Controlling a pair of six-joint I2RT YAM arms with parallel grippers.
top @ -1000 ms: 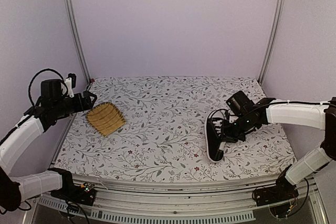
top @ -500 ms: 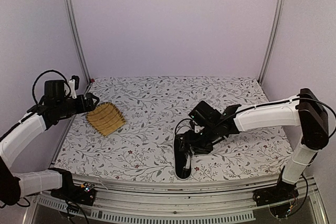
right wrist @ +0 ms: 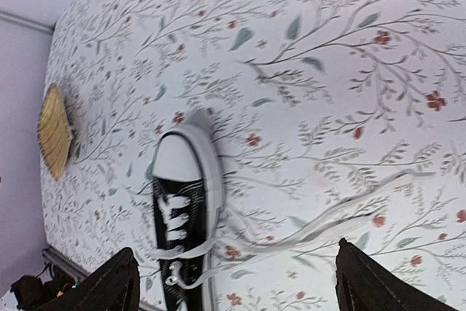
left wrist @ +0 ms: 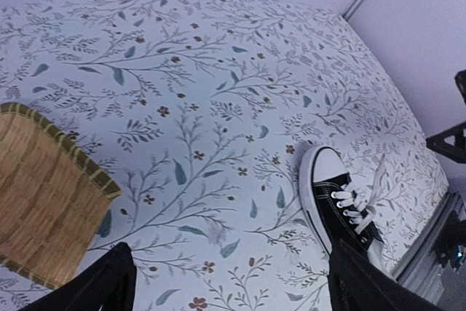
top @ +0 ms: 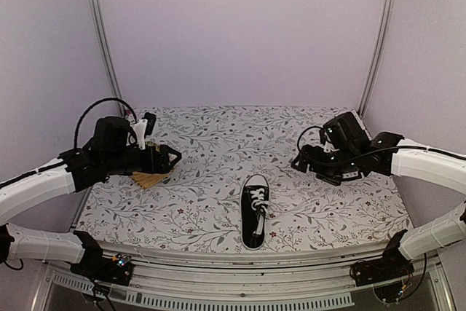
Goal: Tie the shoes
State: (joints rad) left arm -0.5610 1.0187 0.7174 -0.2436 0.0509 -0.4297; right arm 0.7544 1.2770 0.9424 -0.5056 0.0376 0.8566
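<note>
Right hand (top: 298,162) withdrawn, fingers spread wide, from black canvas sneaker (top: 255,215); left hand (top: 172,158) advanced, likewise wide, over floral table (top: 218,136).

Black-and-white sneaker (top: 254,219), yellow woven mat (left wrist: 44,202), white table (top: 218,143) with floral print.
</note>
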